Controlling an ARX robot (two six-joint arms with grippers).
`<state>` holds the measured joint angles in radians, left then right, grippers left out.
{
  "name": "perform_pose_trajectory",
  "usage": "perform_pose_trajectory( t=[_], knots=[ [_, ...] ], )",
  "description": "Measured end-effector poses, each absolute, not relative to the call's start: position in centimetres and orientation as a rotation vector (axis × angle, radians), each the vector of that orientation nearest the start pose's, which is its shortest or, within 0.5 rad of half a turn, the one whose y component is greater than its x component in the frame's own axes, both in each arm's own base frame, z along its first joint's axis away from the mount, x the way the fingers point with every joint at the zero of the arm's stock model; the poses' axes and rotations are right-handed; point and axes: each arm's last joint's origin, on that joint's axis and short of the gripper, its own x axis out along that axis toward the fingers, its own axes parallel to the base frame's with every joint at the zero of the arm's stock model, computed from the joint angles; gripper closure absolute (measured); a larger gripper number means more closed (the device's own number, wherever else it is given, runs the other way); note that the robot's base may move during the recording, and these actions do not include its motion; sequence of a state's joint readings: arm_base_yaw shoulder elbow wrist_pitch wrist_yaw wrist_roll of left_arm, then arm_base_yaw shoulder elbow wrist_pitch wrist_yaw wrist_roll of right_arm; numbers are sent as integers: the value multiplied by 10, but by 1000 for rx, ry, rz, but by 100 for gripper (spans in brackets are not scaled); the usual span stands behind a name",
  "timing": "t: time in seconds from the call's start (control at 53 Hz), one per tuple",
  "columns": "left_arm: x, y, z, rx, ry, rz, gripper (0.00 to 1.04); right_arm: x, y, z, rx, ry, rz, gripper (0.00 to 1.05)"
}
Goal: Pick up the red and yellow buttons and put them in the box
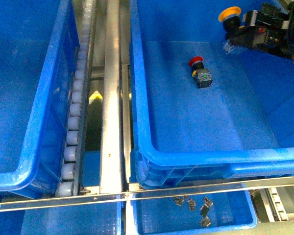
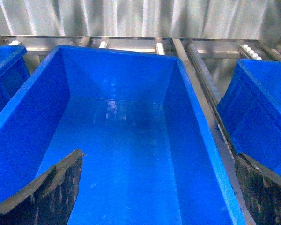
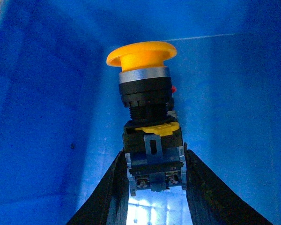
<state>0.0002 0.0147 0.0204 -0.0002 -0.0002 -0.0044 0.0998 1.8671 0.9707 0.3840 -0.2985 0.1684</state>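
At the near edge of the front view, under the metal rail (image 1: 186,188), a lower tray (image 1: 157,215) holds a few small dark parts (image 1: 192,203); they are too small to name. Above it is the box (image 1: 210,159), doubled rim, deep. The red button (image 1: 198,68) lies on its side on the floor toward the far end. Further back, over the far part of the box, the right gripper (image 3: 154,157) is clamped on the yellow button (image 1: 230,13), fingers on either side of the lower block, cap pointing away from the wrist. I judge the step in hand to be the drop. To do it well I would keep the button inside the rim line and off the far wall, lower it toward the floor before letting go so it does not bounce, and aim beside the red button, not onto it. The left gripper (image 2: 158,157) hangs spread apart, holding nothing, over an empty blue bin (image 2: 199,117). Hard to make out: I cannot tell the yellow button's height above the floor, the right arm is cut off by the frame edge in the front view, the left arm does not show there at all, and I cannot be sure a small red speck behind the held button is the red cap.
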Motion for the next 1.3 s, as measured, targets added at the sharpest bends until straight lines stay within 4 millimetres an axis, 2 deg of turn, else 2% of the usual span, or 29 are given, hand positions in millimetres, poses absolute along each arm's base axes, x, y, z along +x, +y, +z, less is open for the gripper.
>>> perform_pose_trajectory(
  t=[0.17, 0.283, 0.377, 0.566, 0.736, 0.754, 0.868, 0.962, 1.113, 1.188, 1.301],
  knots=[
    [97, 0, 169, -4, -6, 0, 8, 398, 52, 155, 274, 538, 326, 78],
    [97, 0, 169, -4, -6, 0, 8, 421, 49, 151, 316, 546, 272, 78],
    [97, 0, 169, -4, -6, 0, 8, 440, 48, 133, 322, 584, 220, 78],
    [97, 0, 169, -4, -6, 0, 8, 459, 56, 101, 311, 664, 172, 79],
    [97, 0, 169, -4, -6, 0, 8, 469, 71, 91, 286, 692, 175, 79],
    [97, 0, 169, -4, -6, 0, 8, 470, 73, 91, 276, 700, 180, 77],
    [97, 0, 169, -4, -6, 0, 8, 470, 83, 90, 244, 701, 191, 51],
    [97, 0, 169, -4, -6, 0, 8, 469, 87, 90, 223, 697, 187, 35],
    [97, 0, 169, -4, -6, 0, 8, 462, 87, 113, 209, 655, 208, 6],
    [97, 0, 169, -4, -6, 0, 8, 449, 84, 130, 209, 636, 213, 7],
    [97, 0, 169, -4, -6, 0, 8, 431, 80, 141, 196, 620, 222, 7]
  ],
)
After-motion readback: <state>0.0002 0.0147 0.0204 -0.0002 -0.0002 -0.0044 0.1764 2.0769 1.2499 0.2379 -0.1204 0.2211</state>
